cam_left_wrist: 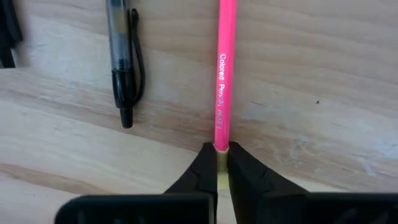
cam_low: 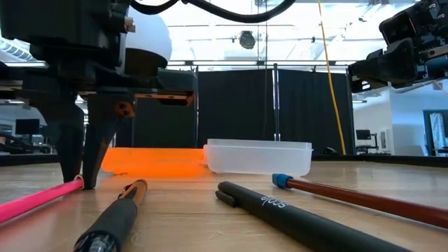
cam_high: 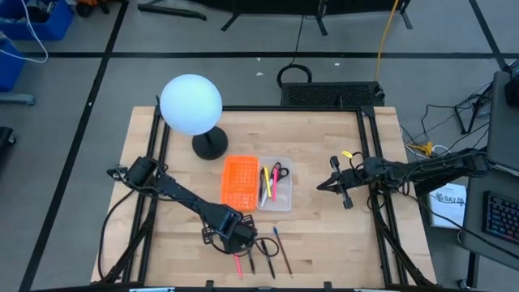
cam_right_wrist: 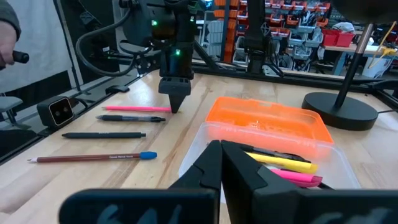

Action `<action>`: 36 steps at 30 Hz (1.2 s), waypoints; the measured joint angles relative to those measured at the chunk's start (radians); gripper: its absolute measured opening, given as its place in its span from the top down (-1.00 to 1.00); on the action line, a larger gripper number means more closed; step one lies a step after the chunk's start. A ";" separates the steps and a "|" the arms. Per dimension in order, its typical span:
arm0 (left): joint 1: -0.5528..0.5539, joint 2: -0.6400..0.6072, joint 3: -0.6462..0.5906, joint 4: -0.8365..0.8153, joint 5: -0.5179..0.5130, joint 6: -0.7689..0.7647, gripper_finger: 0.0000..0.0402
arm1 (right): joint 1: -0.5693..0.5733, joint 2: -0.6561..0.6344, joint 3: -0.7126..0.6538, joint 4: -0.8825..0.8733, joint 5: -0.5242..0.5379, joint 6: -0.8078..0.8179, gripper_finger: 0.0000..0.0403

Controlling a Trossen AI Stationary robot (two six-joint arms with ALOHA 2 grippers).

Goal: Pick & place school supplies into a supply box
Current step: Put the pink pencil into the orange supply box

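My left gripper [cam_high: 236,242] stands at the table's near edge, shut on a pink coloured pencil [cam_left_wrist: 222,68]. Beside the pencil lie two black pens [cam_low: 115,218] [cam_low: 280,210] and a brown pencil with a blue end [cam_low: 350,196], all flat on the wood. The clear supply box [cam_high: 274,186] sits mid-table. It holds black-handled scissors, a yellow pen and a pink one [cam_right_wrist: 292,176]. My right gripper [cam_right_wrist: 221,149] hovers shut to the right of the box [cam_right_wrist: 261,155] and touches nothing. My left gripper pinches the pink pencil between its two fingertips [cam_left_wrist: 239,163], at the pencil's far end [cam_left_wrist: 221,144]. The fingers come from above, pointing down, one on each side of the shaft [cam_low: 75,183]. The pencil lies on the table and runs toward the near edge.
An orange perforated piece [cam_high: 240,182] lies against the box's left side. A lamp with a white globe [cam_high: 190,104] and a black round base [cam_high: 209,146] stands behind it. A person's hand [cam_right_wrist: 9,37] shows beyond the table in the right wrist view.
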 joint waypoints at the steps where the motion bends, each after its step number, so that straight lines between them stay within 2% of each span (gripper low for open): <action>1: 0.000 0.000 0.000 0.000 -0.004 -0.005 0.91 | 0.000 0.000 0.000 0.000 0.000 0.000 1.00; 8: -0.017 -0.045 -0.006 -0.008 -0.091 -0.023 0.81 | 0.000 0.000 -0.001 0.000 0.000 0.019 1.00; 13: -0.009 -0.125 -0.008 -0.022 -0.184 -0.034 0.91 | 0.000 0.000 -0.001 -0.001 0.000 0.026 1.00; 18: 0.008 -0.205 -0.003 -0.068 -0.254 -0.009 0.91 | 0.000 0.000 -0.001 -0.003 0.000 0.027 1.00; 24: 0.065 -0.247 0.099 -0.212 -0.426 0.153 0.88 | 0.000 0.000 -0.001 -0.001 0.000 0.027 1.00; 30: 0.178 -0.247 0.164 -0.187 -0.453 0.399 0.86 | 0.000 0.000 -0.001 -0.002 0.000 0.027 1.00; 36: 0.315 -0.245 0.167 -0.067 -0.438 0.646 0.86 | 0.000 0.000 -0.002 -0.005 0.000 0.025 1.00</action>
